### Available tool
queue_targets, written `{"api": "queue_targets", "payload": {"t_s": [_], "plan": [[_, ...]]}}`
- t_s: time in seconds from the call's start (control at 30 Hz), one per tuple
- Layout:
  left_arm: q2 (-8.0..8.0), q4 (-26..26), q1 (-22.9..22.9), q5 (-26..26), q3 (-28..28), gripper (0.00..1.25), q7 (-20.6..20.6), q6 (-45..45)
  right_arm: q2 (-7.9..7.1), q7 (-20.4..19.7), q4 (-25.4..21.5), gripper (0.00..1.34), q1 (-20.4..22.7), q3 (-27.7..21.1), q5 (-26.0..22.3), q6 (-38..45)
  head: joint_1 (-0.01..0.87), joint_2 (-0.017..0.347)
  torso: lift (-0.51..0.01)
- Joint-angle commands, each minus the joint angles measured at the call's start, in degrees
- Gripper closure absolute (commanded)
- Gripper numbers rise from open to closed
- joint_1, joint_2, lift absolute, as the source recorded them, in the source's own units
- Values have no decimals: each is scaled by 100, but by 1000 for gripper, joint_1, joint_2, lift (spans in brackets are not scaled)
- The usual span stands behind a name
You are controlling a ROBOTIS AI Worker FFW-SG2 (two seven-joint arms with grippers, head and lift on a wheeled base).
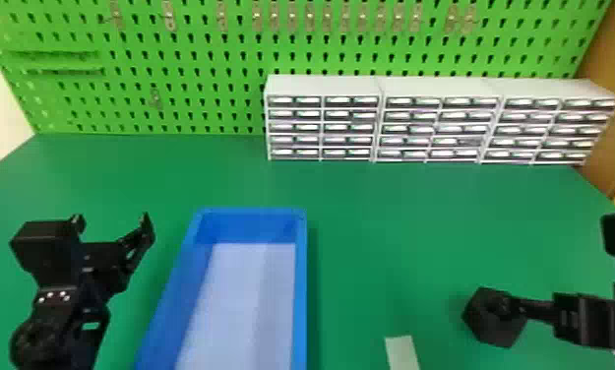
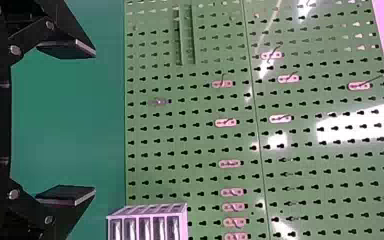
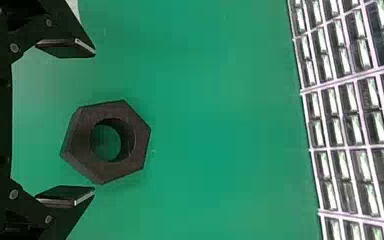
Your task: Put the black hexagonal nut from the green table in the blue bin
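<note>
The left gripper stands open over the green table, left of the blue bin; in the left wrist view the left gripper has nothing between its fingers. At the right of the head view, the right gripper overlaps the black hexagonal nut. In the right wrist view the right gripper is open, and the nut lies flat on the table with its near part between the fingertips, closer to the lower finger. Its hole shows green table through it.
A pale strip lies on the table between bin and nut. White drawer cabinets stand along the back right, against a green pegboard. The bin's long right wall lies between its inside and the nut.
</note>
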Motion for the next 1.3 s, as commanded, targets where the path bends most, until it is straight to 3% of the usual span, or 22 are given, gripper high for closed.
{"api": "queue_targets", "payload": {"t_s": [0.0,0.23,0.73,1.03,1.27], "plan": [[-15,0,-7,0,-10,294,0,0,16,0,54,305,-20,29,-40,8,657,57,-95],[-15,9,-7,-9,-28,294,0,0,7,0,72,305,-73,56,-40,8,657,57,-95],[-15,71,-69,-9,-125,294,0,0,-160,0,379,305,-213,249,-128,8,657,57,-95],[-15,114,-122,-17,-169,294,0,0,-380,0,731,305,-336,469,-172,8,657,57,-95],[-15,158,-166,-17,-213,294,0,0,-441,0,1021,305,-468,627,-190,8,657,57,-95]]}}
